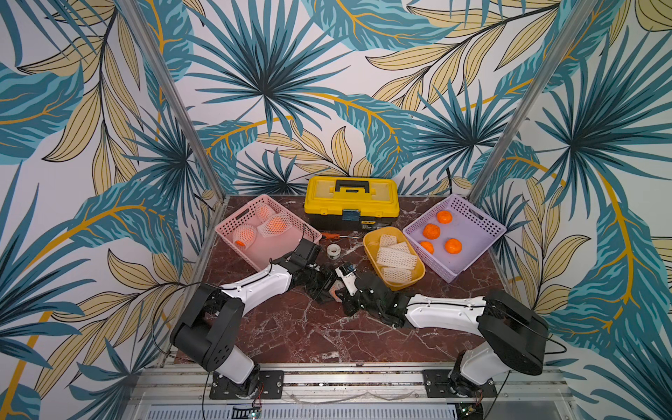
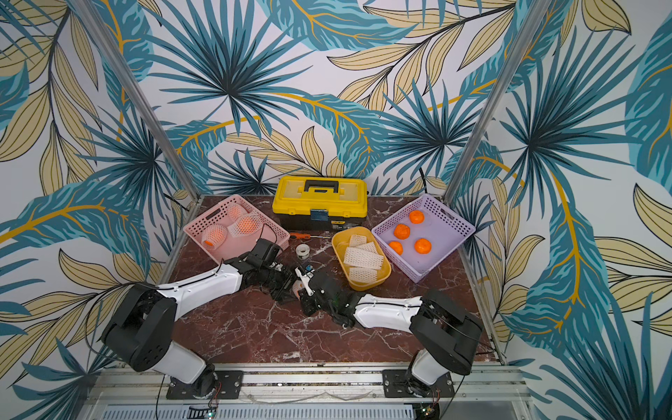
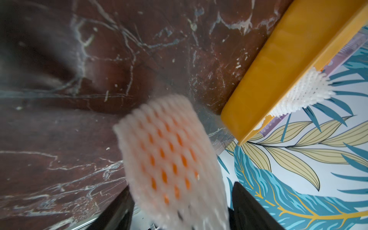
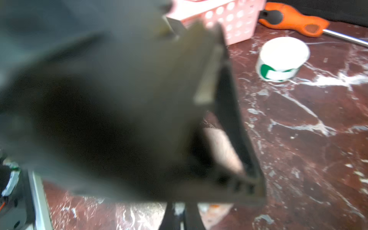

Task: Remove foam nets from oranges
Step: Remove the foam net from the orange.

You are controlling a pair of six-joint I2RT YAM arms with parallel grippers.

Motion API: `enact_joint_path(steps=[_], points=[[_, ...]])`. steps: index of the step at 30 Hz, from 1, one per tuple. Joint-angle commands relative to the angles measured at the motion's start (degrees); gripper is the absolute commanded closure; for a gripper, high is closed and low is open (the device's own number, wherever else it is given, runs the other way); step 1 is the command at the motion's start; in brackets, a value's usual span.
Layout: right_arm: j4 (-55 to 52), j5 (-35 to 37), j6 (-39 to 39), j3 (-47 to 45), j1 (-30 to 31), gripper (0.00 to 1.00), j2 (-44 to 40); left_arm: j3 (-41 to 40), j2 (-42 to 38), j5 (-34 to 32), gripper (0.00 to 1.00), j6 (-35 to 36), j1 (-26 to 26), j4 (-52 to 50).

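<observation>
While my left fingers (image 3: 253,209) stand wide around the netted orange (image 3: 169,155) (grip unclear), my right fingers (image 4: 191,218) are pinched shut.

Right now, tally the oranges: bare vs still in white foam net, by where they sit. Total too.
Bare round oranges in the purple perforated plastic basket: 4
Oranges in white foam mesh nets in the pink perforated plastic basket: 3
Netted orange outside both baskets: 1
Total: 8

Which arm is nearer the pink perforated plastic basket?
Left. The left arm passes close beside the pink basket; the right arm lies farther, beside the yellow oval tray.
</observation>
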Motion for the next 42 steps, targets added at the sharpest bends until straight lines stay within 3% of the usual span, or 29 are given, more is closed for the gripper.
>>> enact_joint_path(steps=[1, 9, 12, 16, 19, 22, 29, 34, 37, 42], points=[[0.3, -1.2, -3.2, 0.1, 1.0, 0.98, -0.6, 1.0, 0.5, -0.4, 0.30, -0.2, 0.3, 1.1], [0.2, 0.0, -2.9, 0.2, 1.4, 0.97, -0.3, 1.2, 0.0, -1.0, 0.58, 0.4, 0.4, -0.6], [-0.7, 1.2, -2.5, 0.5, 1.3, 0.89, -0.5, 1.8, -0.4, -1.9, 0.66, 1.4, 0.5, -2.8], [-1.9, 1.9, -1.4, 0.6, 1.1, 0.77, -1.5, 1.7, -0.4, -2.0, 0.74, 1.7, 0.5, -3.8], [-2.1, 2.3, 0.0, -0.5, 0.7, 0.59, -3.2, 1.9, -0.2, -1.6, 0.78, 1.9, 0.7, -3.9], [-1.7, 2.3, 0.7, -2.2, -0.4, 0.47, -4.6, 2.2, -0.1, -1.6, 0.79, 1.9, 1.1, -3.9], [4.8, -5.2, -1.3, -8.0, -4.3, 0.20, -6.7, 3.2, 0.3, -0.1, 0.86, 2.2, 2.2, -4.0], [10.4, -7.7, -10.1, -10.2, -4.2, 0.16, -4.4, 3.5, -0.4, 0.4, 0.86, 2.0, 2.3, -4.1], [15.4, -3.0, -12.6, -11.2, -4.2, 0.16, -3.3, 3.5, -0.6, 1.2, 0.89, 1.8, 2.3, -4.1], [11.8, 4.8, -15.6, -6.3, -4.2, 0.23, 1.2, 3.1, -1.7, 1.8, 0.89, 1.4, 2.3, -4.1]])
